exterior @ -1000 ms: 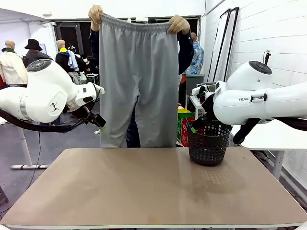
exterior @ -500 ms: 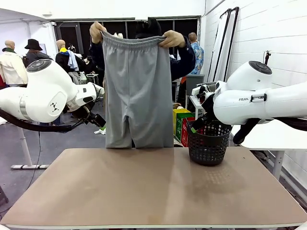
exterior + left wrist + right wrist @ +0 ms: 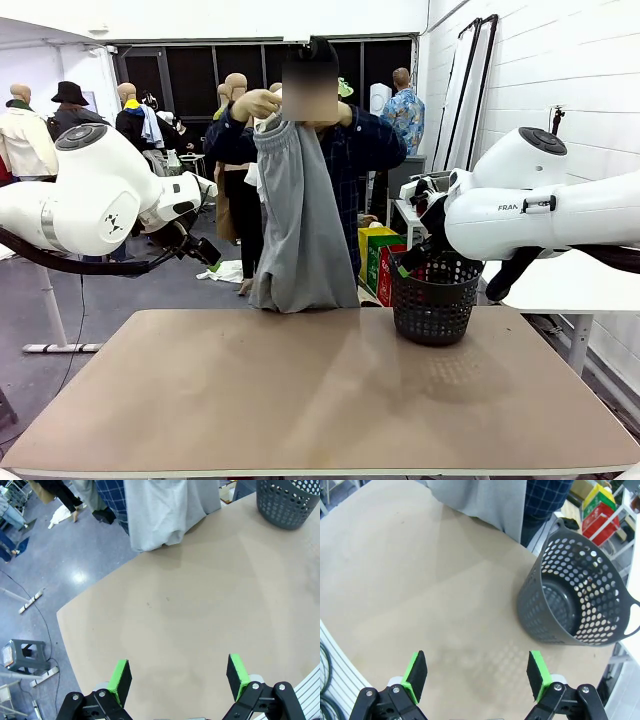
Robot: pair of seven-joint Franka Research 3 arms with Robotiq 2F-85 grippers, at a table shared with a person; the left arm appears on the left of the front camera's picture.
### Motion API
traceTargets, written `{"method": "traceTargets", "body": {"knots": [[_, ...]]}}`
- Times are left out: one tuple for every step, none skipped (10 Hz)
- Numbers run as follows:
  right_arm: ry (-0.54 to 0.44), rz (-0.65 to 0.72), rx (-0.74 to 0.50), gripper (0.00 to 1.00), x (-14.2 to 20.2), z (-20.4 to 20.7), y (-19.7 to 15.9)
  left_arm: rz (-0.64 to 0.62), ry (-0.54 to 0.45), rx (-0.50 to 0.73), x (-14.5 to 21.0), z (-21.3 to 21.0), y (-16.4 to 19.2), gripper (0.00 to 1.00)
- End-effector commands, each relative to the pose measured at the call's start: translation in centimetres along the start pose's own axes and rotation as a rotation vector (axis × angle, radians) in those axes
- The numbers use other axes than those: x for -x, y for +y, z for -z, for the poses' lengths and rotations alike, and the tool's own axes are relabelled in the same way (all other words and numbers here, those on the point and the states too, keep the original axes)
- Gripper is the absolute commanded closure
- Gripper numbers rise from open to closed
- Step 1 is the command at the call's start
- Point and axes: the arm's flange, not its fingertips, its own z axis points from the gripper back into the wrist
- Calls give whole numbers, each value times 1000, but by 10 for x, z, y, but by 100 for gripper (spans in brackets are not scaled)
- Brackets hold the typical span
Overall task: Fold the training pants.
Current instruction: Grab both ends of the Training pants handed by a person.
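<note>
A person's hand (image 3: 258, 103) pinches the pants (image 3: 295, 230) by the waistband, hems at the table's (image 3: 300, 400) far edge. The left gripper (image 3: 177, 675) and right gripper (image 3: 477, 672) hover over the table, jaws apart (nothing held). Dropped this bunched, the legs could land twisted.

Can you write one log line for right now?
pants: light grey jersey training pants bunched, hanging from person's hands | left end effector: open, empty | right end effector: open, empty
</note>
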Motion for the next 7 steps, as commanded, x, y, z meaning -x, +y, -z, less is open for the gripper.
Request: {"method": "traceTargets", "body": {"knots": [[-2, 4, 0, 0, -1, -1, 0, 1, -2, 1, 0, -1, 0, 0], [-2, 4, 0, 0, -1, -1, 0, 1, -2, 1, 0, -1, 0, 0], [-2, 4, 0, 0, -1, -1, 0, 1, -2, 1, 0, -1, 0, 0], [-2, 4, 0, 0, -1, -1, 0, 1, -2, 1, 0, -1, 0, 0], [-2, 4, 0, 0, -1, -1, 0, 1, -2, 1, 0, -1, 0, 0], [-2, 4, 0, 0, -1, -1, 0, 1, -2, 1, 0, -1, 0, 0], [-2, 4, 0, 0, -1, -1, 0, 1, -2, 1, 0, -1, 0, 0]]}}
